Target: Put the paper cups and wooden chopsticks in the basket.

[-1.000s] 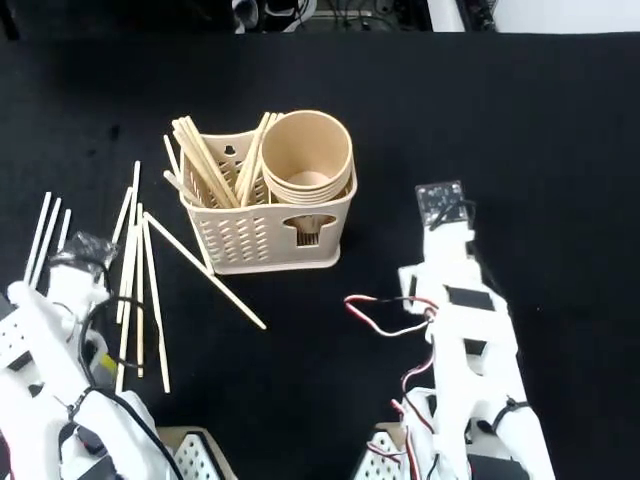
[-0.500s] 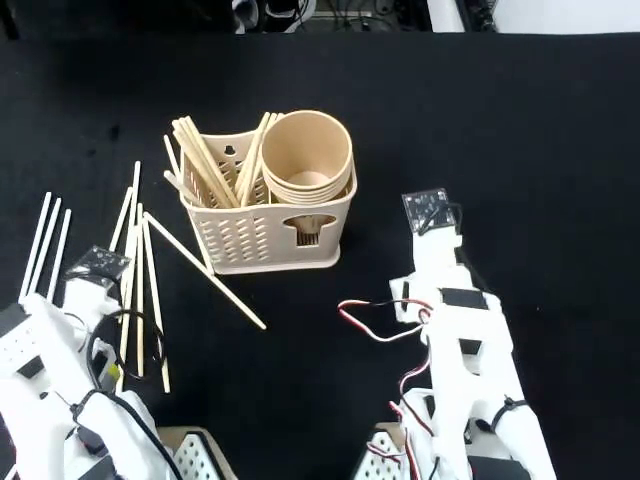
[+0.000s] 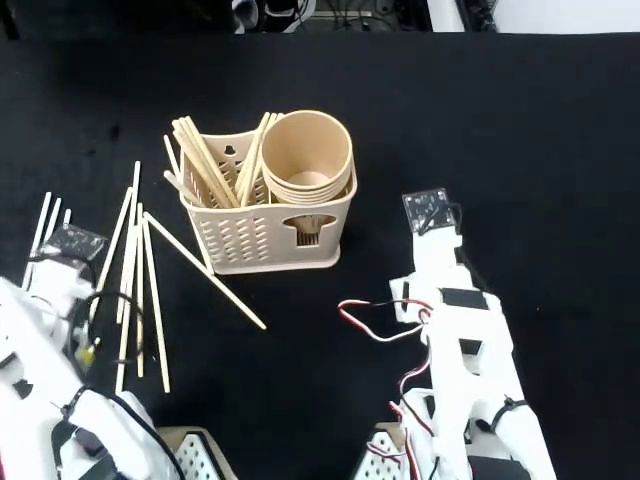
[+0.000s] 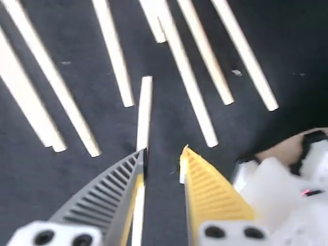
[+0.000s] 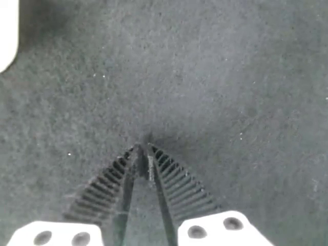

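A cream plastic basket (image 3: pixel 262 238) holds a stack of paper cups (image 3: pixel 306 158) and a bundle of wooden chopsticks (image 3: pixel 208 160). One more chopstick (image 3: pixel 205 270) leans from the table against its front. Several loose chopsticks (image 3: pixel 138 280) lie left of it. My left arm (image 3: pixel 40 320) hangs over the leftmost sticks. Its gripper (image 4: pixel 163 154) is open just above the cloth, and one chopstick (image 4: pixel 144 107) runs under the grey finger (image 4: pixel 123 184). My right gripper (image 5: pixel 142 149) is shut on nothing, low over bare cloth right of the basket.
Black cloth (image 3: pixel 500 130) covers the whole table, with wide free room behind and right of the basket. My right arm (image 3: pixel 455 310) trails a red and white cable (image 3: pixel 375 315) toward the middle. A pale edge (image 5: pixel 7 36) shows in a corner of the right wrist view.
My left arm has swung left and a little farther back, over the leftmost chopsticks. My right arm shifted slightly left a second ago and has since kept still.
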